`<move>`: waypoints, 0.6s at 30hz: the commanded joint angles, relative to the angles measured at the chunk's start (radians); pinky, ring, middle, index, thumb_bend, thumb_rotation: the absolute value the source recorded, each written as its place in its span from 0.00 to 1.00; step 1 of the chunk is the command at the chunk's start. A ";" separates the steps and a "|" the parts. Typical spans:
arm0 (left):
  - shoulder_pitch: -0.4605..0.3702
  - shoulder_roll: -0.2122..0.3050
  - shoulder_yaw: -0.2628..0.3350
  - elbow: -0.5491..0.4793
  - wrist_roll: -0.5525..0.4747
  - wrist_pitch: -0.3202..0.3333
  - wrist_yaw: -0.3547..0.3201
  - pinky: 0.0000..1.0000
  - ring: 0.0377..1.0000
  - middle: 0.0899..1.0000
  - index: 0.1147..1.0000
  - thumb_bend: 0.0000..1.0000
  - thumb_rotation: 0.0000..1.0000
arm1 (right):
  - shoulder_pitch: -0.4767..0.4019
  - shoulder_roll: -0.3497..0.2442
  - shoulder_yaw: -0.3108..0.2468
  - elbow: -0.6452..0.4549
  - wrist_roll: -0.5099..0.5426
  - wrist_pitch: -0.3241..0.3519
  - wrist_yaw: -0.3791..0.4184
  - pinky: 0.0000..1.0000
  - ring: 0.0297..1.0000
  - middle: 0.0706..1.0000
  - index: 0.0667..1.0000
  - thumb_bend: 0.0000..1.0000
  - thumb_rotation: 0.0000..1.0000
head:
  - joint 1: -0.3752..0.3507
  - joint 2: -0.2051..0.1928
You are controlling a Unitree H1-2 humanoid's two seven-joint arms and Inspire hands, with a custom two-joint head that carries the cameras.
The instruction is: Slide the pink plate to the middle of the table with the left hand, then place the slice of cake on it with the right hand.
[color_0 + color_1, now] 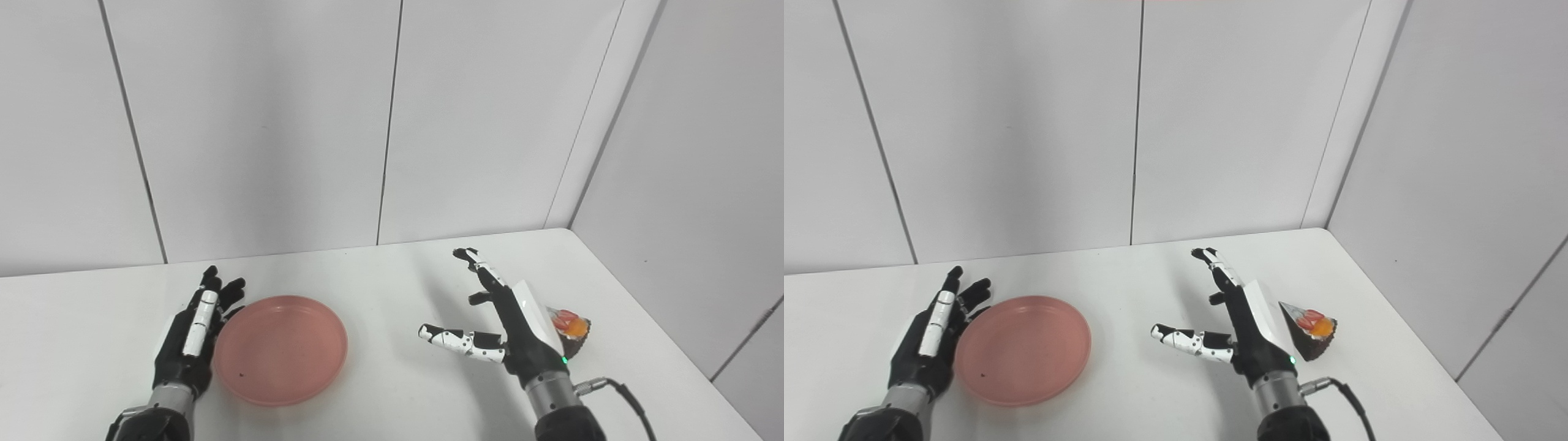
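Your left hand stands edge-on against the left rim of the pink plate, fingers straight and fanned apart, thumb lying in view along the top of the hand, holding nothing. You are placed to push, and the plate sits left of the table's middle, so the slide looks unfinished.

Watch the contact. The plate is a shallow round dish with a low raised rim and a smooth, slightly glossy finish, probably plastic, and the white table is smooth and matte. A light dish on a slick top may skate ahead of your fingers or spin if you press off its centre line. Push too high on that rim and it could tip onto its far edge.

Further right, your right hand hangs above the table, fingers spread wide and pointing away, thumb stretched out to the left, empty. Just beside its back lies the slice of cake, a dark wedge with white along one side and red and orange fruit on top, near the table's right edge. It looks soft: a hard squeeze would likely crush it or smear the topping, and a careless swing of the wrist could knock it toward the edge. The cable trailing from your right wrist runs close by and might snag it.
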 commanded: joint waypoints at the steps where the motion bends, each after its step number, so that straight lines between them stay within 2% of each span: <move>1: 0.003 0.004 -0.001 0.011 0.005 0.041 0.006 0.80 0.86 0.80 1.00 0.76 0.81 | -0.045 -0.018 -0.027 -0.045 -0.093 0.038 0.066 0.65 0.91 0.94 0.86 0.93 0.34 | 0.002 0.001; 4: 0.004 0.002 -0.006 0.006 0.009 0.044 0.009 0.79 0.85 0.81 1.00 0.77 0.81 | -0.060 -0.025 -0.057 -0.053 -0.197 0.039 0.136 0.59 0.92 0.95 0.85 0.95 0.30 | 0.005 0.002; 7: 0.004 0.002 -0.009 0.005 0.009 0.049 0.007 0.79 0.85 0.81 1.00 0.75 0.81 | -0.070 -0.041 -0.079 -0.045 -0.284 0.039 0.190 0.64 0.92 0.94 0.86 0.96 0.29 | 0.005 0.002; 11: 0.004 0.001 -0.013 0.008 0.009 0.048 0.005 0.80 0.85 0.82 1.00 0.74 0.81 | -0.078 -0.060 -0.099 -0.019 -0.349 0.038 0.232 0.68 0.90 0.92 0.86 0.98 0.31 | 0.008 -0.001; 18: 0.002 -0.003 -0.017 0.024 0.008 0.048 0.001 0.80 0.85 0.83 1.00 0.79 0.81 | -0.088 -0.050 -0.129 0.050 -0.466 0.039 0.311 0.69 0.91 0.92 0.85 1.00 0.19 | 0.011 -0.003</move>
